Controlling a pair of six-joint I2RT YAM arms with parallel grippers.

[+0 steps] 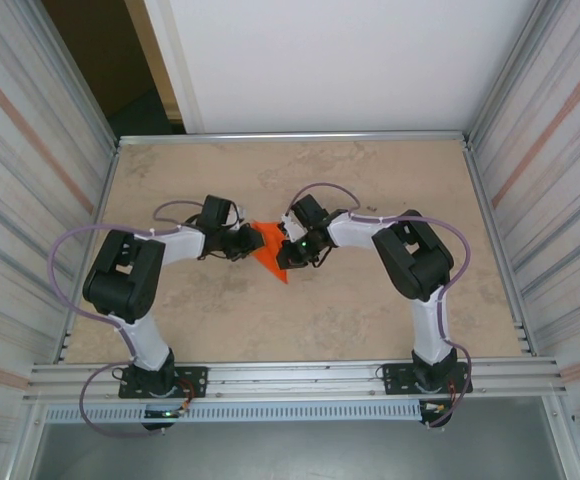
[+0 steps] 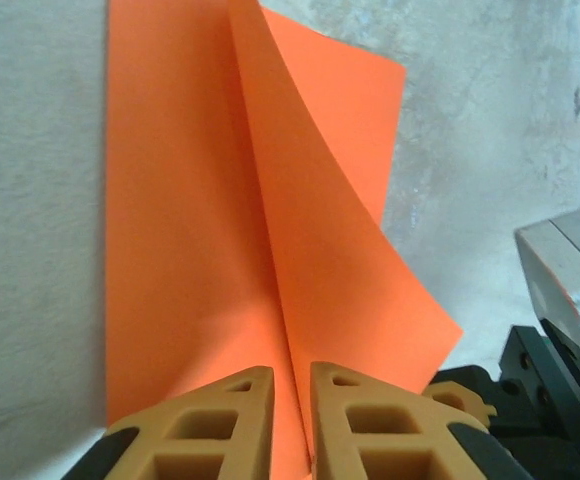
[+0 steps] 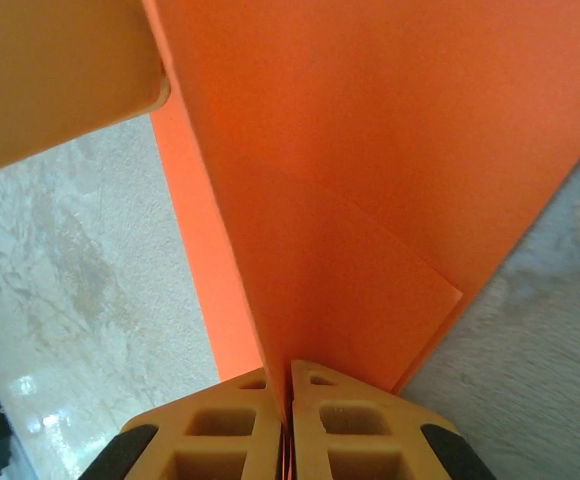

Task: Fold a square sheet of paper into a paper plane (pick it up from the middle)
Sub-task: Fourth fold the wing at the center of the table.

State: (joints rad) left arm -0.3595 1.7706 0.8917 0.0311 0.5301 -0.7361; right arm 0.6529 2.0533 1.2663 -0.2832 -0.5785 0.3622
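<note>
Although the orange paper (image 1: pixel 268 250) already carries folds, it is far from a finished dart. Seen from above, it is a small pointed shape at the middle of the table (image 1: pixel 370 320), caught between the two tools. The right tool (image 3: pixel 280 372) is closed on a folded edge, with layered flaps spreading away from its fingers. The left tool (image 2: pixel 292 372) straddles a standing crease with its fingers slightly apart; I cannot tell whether it pinches the paper. One flap curls loose beside that crease, unflattened. In my judgement the early folds are in, while flattening and the wing folds remain.
</note>
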